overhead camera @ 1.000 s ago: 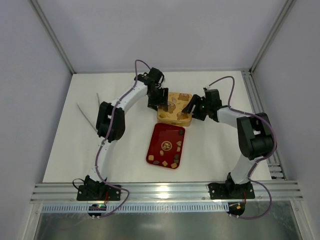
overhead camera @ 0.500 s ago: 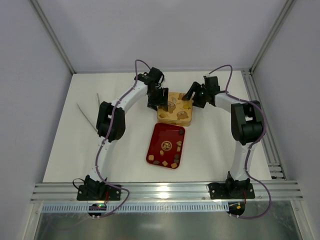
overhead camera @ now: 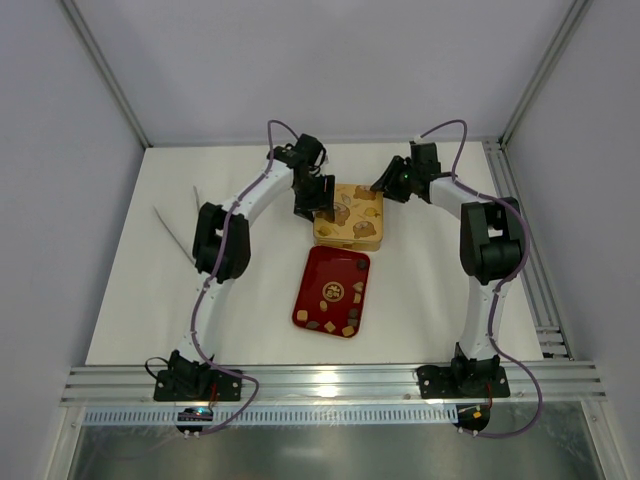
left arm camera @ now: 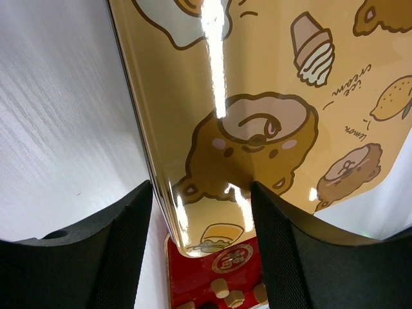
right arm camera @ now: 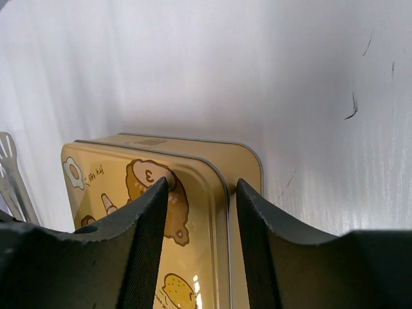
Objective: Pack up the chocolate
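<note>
Left end effector (left arm camera: 201, 190), jaws well apart, straddles the left edge of the lidded gold tin (overhead camera: 350, 222). Right end effector (right arm camera: 199, 183), jaws partly open, straddles the rim at the tin's far right corner. Neither holds anything. The chocolate (overhead camera: 328, 294) lies scattered in the red tray (overhead camera: 335, 268) just nearer the arm bases, with white surface (overhead camera: 450, 300) spreading broad on either side.

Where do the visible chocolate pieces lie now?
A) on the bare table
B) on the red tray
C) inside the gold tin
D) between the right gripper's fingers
B: the top view shows the chocolate pieces scattered on the red tray, next to the gold tin.
</note>
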Controlling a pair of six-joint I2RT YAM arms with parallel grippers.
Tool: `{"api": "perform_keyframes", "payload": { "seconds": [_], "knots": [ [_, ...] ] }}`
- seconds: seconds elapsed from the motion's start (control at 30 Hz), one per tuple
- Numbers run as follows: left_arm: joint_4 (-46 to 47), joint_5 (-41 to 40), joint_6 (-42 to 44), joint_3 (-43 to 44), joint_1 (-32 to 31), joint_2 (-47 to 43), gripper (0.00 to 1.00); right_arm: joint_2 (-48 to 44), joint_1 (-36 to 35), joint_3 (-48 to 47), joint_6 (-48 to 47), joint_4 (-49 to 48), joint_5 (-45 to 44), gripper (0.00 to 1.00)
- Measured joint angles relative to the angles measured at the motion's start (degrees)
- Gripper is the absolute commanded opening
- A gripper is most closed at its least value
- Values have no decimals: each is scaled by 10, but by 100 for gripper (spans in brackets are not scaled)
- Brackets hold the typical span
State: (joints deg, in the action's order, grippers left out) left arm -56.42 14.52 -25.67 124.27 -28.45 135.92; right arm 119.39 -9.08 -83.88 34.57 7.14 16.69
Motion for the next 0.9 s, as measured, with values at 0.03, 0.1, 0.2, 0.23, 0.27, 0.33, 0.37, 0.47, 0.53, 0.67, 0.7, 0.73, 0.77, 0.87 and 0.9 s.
{"api": "perform_keyframes", "payload": {
  "seconds": [0.03,0.1,0.2,0.23,0.27,0.33,0.37,0.47,0.53,0.67,0.7,0.73,0.77,0.87,0.9],
  "knots": [
    [0,1,-1,-1,0,0,61,0,0,0,0,0,0,47],
    [1,3,-4,-2,1,0,61,0,0,0,-1,0,0,47],
    [5,7,-10,-7,2,-2,61,-1,0,0,-4,-1,1,52],
    [8,8,-11,-10,2,-3,63,-1,0,0,-5,0,3,57],
    [11,9,-12,-14,2,-5,64,-1,-1,0,-7,3,5,60],
    [18,9,-14,-23,4,-10,67,-1,-2,0,-13,9,6,66],
    [21,9,-14,-28,5,-13,68,-1,-2,0,-16,13,6,68],
    [27,9,-14,-35,9,-17,71,-2,-2,0,-23,19,6,73],
    [31,9,-14,-38,13,-20,72,-2,-2,-2,-29,22,6,75],
    [45,9,-11,-45,27,-30,74,-3,-2,-12,-36,38,4,80],
    [50,9,-11,-46,31,-35,73,-6,-2,-13,-38,41,3,82],
    [55,10,-10,-47,35,-42,74,-11,-2,-13,-40,46,0,83],
    [60,10,-10,-48,38,-49,74,-18,-1,-13,-42,51,-2,84],
    [78,11,-9,-54,47,-83,74,-53,0,-13,-47,57,-13,87],
    [84,11,-9,-59,49,-103,74,-73,1,-12,-49,61,-19,89]
  ]
}}
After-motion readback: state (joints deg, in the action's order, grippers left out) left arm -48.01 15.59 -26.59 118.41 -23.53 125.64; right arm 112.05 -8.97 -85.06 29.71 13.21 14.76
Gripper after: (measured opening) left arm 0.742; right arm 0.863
